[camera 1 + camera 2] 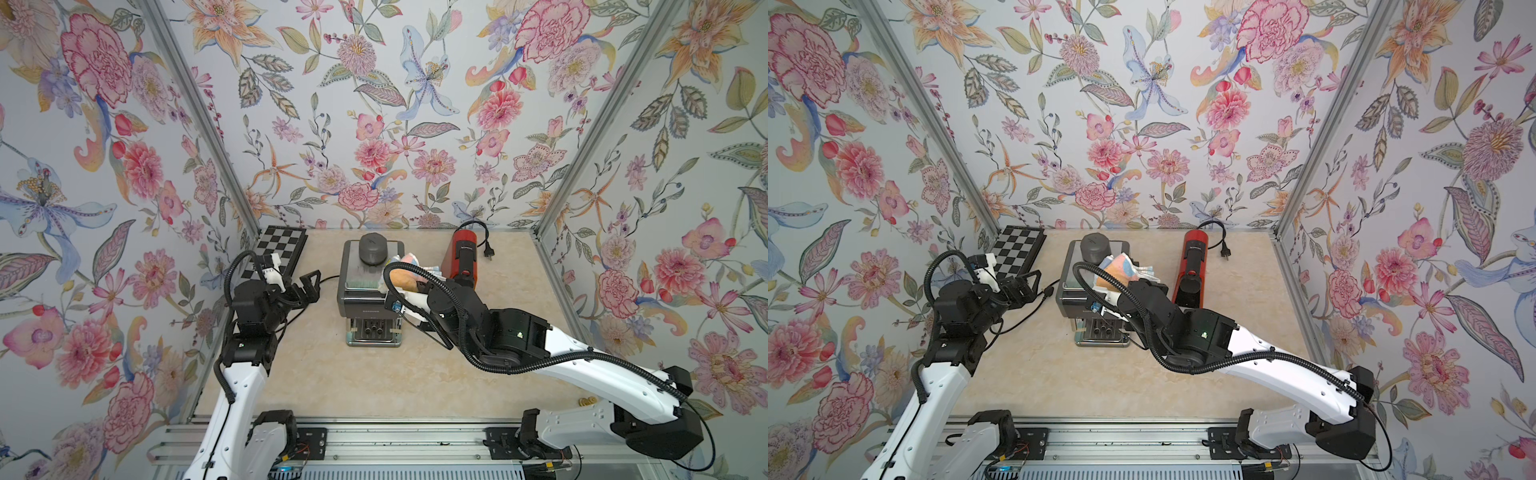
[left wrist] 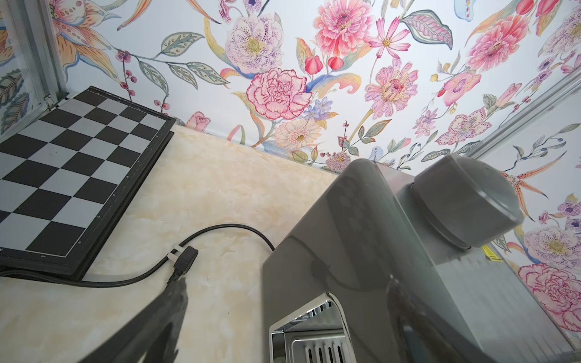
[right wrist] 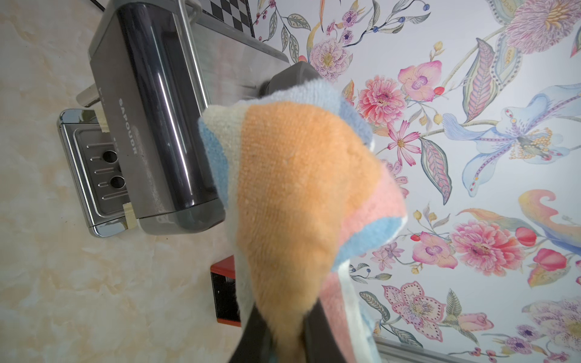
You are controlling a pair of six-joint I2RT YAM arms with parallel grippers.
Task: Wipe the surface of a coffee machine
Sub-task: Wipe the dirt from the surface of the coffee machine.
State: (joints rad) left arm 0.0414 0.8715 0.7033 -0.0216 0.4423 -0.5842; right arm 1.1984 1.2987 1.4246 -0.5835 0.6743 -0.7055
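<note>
**Striped cloth (image 3: pixel 292 188) clenched at the coffee machine (image 3: pixel 151 103)**

The right end effector (image 3: pixel 284 317) grasps the cloth, whose bunched end lies over the grey machine's top just beyond it. The left end effector (image 1: pixel 311 286), released, hangs near the machine's opposite flank.

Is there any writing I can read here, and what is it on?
"SAPOUDR": front of the grey coffee machine, last letters unsure.
"a", "b", "c", "d", "1": chessboard edge, tiny.
Red coffee machine: white lettering, too small to read.
Yellow sticker on the grey machine: unreadable.
</note>
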